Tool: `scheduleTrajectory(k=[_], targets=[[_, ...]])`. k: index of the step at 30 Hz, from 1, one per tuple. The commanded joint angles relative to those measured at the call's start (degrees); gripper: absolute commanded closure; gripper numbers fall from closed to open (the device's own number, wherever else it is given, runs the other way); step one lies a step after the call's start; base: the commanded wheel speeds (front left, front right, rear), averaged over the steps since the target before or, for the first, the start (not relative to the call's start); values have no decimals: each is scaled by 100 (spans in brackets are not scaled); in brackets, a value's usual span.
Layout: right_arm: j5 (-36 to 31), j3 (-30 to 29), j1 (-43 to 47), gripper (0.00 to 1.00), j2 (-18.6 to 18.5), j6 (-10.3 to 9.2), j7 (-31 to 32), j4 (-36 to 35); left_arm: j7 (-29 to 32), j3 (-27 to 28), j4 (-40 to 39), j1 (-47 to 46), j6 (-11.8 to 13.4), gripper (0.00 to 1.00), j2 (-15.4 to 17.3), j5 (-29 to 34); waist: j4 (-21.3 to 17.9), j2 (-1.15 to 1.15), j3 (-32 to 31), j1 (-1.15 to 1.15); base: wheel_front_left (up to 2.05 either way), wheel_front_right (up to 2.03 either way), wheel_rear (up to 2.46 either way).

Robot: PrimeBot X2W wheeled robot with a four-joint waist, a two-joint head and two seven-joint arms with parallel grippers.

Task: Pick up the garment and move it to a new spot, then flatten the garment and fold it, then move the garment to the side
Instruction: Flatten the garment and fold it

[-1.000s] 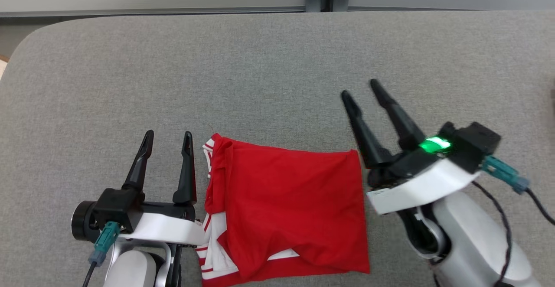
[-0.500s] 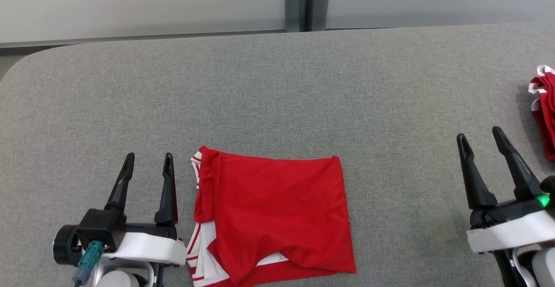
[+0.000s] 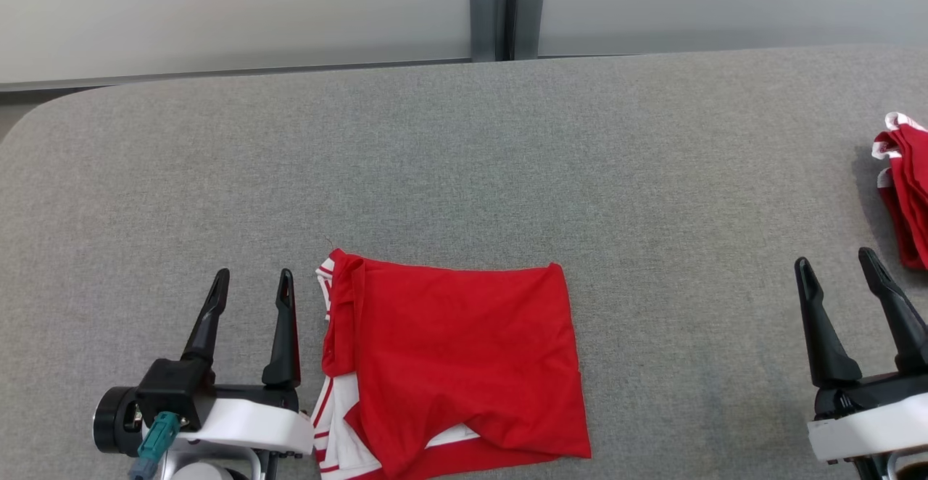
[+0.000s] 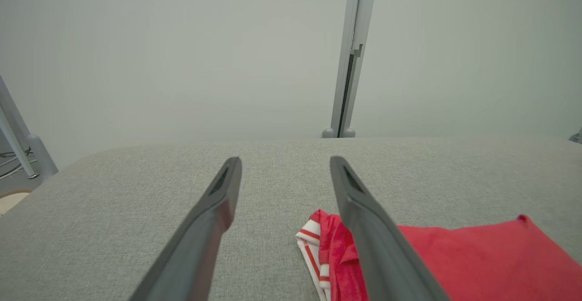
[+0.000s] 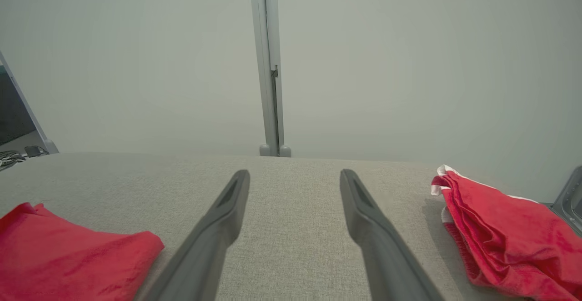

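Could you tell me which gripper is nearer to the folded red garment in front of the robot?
Left. The left gripper sits beside the folded garment, at its left edge; the right gripper stands well off to its right.

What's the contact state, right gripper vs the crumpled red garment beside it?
Apart. Right wrist view shows grey table between the right gripper and the crumpled red garment; head view agrees.

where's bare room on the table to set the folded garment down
The widest bare stretch of table runs from the folded garment back to the wall. Another lies between that garment and the right hand. Crowded: the left hand beside the garment, a second red garment at the right edge.
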Motion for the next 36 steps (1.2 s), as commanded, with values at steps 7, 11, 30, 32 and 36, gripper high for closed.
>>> scheduleTrajectory(k=[7,11,30,32,36], targets=[[-20,39,-21,0,15,-1,62,-13,35,-51,-60,8,49,0,50,33,31,0,18,0,0,0,0],[-28,211,-131,47,30,-1,131,28,57,-86,-110,-49,67,0,54,37,80,0,70,0,0,0,0],[995,4461,-2084,100,292,-1,162,1632,8,-400,55,-564,8,0,-75,-78,578,0,444,0,0,0,0],[1201,4810,-2253,100,219,-1,204,1766,2,-420,81,-608,2,0,-93,-83,612,0,480,0,0,0,0],[1611,5383,-2548,100,94,-1,317,2017,-10,-430,116,-689,10,0,-105,-112,640,0,560,0,0,0,0]])
